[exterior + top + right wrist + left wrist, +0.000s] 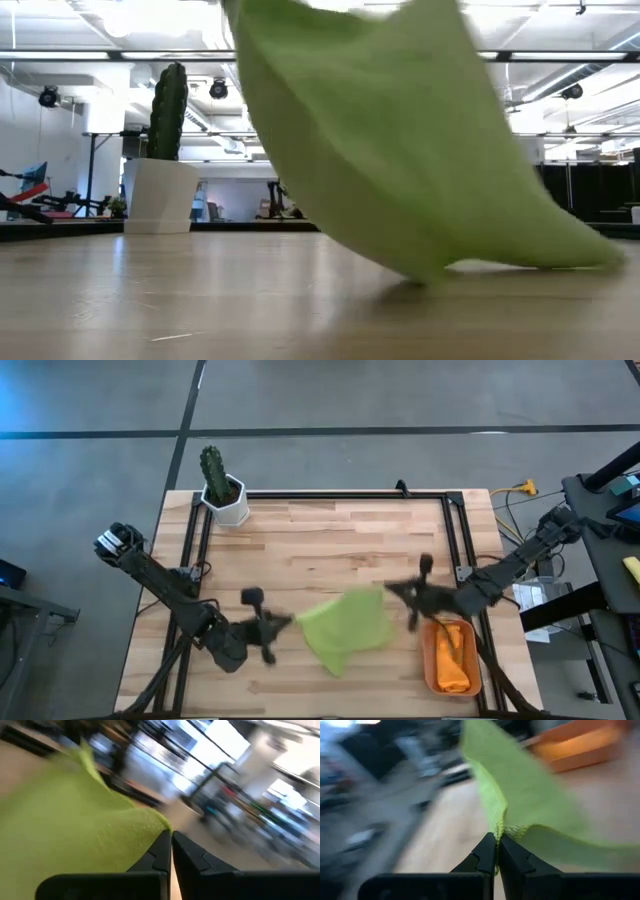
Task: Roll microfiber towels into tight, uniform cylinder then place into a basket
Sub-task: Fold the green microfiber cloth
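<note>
The lime green towel hangs between my two grippers over the table's near middle; it also fills the low view. My left gripper is shut on its left end and my right gripper on its far right corner. The bright orange towel lies in the terracotta basket, at the near right of the table just beside the right gripper. The basket also shows in the left wrist view. My left gripper pinches the green towel's edge between its two shut fingers, coming level from the table's left. The cloth spreads away from the fingers, lifted there. My right gripper pinches a corner of the towel between its shut fingers, coming from the table's right. The towel sags between the two holds and its lower end touches the table.
A white pot with a cactus stands at the far left corner of the wooden table. A black frame runs along the far and side edges. Bare wood lies in the middle and far part.
</note>
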